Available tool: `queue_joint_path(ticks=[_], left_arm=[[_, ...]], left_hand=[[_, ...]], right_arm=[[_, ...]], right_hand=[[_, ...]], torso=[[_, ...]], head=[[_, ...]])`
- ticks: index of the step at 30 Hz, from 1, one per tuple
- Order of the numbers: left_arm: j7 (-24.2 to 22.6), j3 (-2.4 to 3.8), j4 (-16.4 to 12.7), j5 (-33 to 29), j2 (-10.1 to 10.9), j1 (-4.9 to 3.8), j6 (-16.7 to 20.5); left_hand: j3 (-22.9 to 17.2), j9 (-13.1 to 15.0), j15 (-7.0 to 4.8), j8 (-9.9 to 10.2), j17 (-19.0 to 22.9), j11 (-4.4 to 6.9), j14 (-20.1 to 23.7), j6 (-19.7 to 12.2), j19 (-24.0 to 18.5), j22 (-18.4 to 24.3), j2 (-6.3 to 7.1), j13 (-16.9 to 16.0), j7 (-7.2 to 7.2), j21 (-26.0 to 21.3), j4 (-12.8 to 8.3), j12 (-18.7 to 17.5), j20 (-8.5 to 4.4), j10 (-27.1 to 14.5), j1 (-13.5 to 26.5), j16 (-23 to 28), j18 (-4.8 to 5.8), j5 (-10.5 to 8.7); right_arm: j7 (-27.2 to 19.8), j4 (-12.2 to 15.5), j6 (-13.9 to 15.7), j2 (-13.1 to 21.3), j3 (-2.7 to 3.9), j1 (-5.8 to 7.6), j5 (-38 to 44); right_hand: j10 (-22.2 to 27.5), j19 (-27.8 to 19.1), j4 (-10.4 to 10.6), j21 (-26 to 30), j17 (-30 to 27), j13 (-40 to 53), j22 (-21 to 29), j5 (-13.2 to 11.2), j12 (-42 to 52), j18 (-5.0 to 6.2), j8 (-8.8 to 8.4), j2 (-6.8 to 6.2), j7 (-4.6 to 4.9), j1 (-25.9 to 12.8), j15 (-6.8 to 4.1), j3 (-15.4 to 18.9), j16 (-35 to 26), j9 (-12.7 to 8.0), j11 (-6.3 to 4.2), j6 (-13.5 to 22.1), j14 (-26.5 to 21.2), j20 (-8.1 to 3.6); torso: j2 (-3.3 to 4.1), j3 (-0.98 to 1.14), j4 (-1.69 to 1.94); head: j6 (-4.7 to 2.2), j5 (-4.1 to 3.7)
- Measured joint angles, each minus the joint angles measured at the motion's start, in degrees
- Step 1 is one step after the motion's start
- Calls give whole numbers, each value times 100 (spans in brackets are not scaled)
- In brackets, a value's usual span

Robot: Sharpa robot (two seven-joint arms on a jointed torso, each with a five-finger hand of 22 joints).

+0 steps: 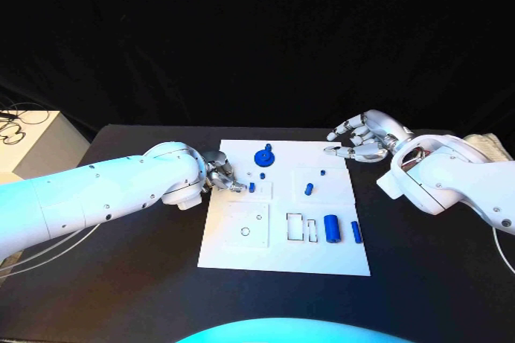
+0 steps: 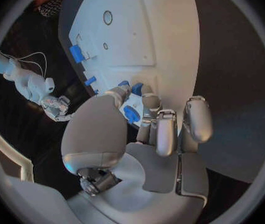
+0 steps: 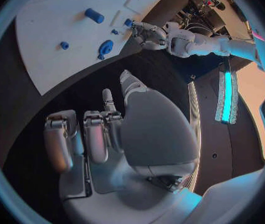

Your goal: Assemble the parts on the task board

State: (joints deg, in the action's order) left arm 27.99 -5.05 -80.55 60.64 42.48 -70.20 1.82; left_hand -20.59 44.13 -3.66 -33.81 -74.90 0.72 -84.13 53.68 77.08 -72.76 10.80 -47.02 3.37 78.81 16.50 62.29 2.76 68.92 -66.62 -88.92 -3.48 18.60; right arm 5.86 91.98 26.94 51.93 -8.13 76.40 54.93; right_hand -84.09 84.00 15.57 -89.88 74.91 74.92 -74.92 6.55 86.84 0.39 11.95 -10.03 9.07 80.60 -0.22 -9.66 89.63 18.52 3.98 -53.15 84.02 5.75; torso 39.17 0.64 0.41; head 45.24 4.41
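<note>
Two hands in frame, both at the far half of the black table. Task board lies white and flat at table centre. Left hand sits over the board's left edge, fingers bunched down onto a small blue part beside a square recess; the left wrist view shows blue pieces at the fingertips, but whether one is pinched or just touched, cannot tell. Right hand hovers off the board's far right corner, over bare table, fingers curled inward with nothing in them. On the board: a round blue disc part near the far edge, a short blue peg mid-board, a thick blue cylinder and a thinner blue pin lying side by side near the right edge.
</note>
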Motion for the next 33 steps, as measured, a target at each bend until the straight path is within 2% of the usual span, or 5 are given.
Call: queue_joint_path(ticks=[3,12,21,28,33], left_arm=[[1,0,0,-3,-4,-1,-9],[-4,-1,-51,-94,3,2,-16],[-6,9,-108,-313,54,13,-4],[-16,31,-227,-455,122,20,4],[-39,93,-306,-572,188,21,-1]], left_hand=[[-23,-2,0,0,0,0,0,6,0,-5,27,0,-6,0,9,0,0,0,-47,0,0,0],[-453,-12,0,-49,0,27,0,19,21,-40,-135,-29,-21,0,20,25,-21,34,-532,-25,0,44],[-1170,145,0,-326,0,7,0,-126,21,-69,-49,-33,-39,20,255,24,-21,53,-859,-26,0,21],[-1399,154,0,-355,0,5,0,-209,42,-76,-19,-37,-39,20,246,45,1,51,-888,-26,0,49],[-1408,185,1,-412,0,-5,0,-232,42,-77,-18,-26,-13,20,255,45,1,62,-888,-26,0,52]], right_arm=[[0,0,0,0,1,0,0],[0,-8,-1,-6,0,0,0],[0,-15,-2,-13,-1,-2,0],[0,-25,-4,-16,-1,-2,0],[-1,-36,-6,-21,0,-2,0]], right_hand=[[0,0,0,0,0,0,0,0,0,-1,0,0,0,0,0,0,0,0,0,0,0,0],[0,0,0,0,0,-1,1,0,0,0,0,0,0,0,0,0,0,0,0,0,0,0],[0,0,0,0,0,-1,1,0,0,0,0,0,0,0,0,0,0,0,0,0,0,0],[0,0,17,0,0,-1,2,0,0,0,0,0,0,0,0,17,0,0,0,0,0,0],[0,0,17,0,0,-1,2,0,0,0,0,0,0,0,0,17,0,0,0,0,0,0]], torso=[[-1,-1,1],[-3,-4,4],[-3,-5,2],[-4,-2,-1],[-11,2,-1]], head=[[3,0],[9,3],[9,3],[3,3],[-8,3]])
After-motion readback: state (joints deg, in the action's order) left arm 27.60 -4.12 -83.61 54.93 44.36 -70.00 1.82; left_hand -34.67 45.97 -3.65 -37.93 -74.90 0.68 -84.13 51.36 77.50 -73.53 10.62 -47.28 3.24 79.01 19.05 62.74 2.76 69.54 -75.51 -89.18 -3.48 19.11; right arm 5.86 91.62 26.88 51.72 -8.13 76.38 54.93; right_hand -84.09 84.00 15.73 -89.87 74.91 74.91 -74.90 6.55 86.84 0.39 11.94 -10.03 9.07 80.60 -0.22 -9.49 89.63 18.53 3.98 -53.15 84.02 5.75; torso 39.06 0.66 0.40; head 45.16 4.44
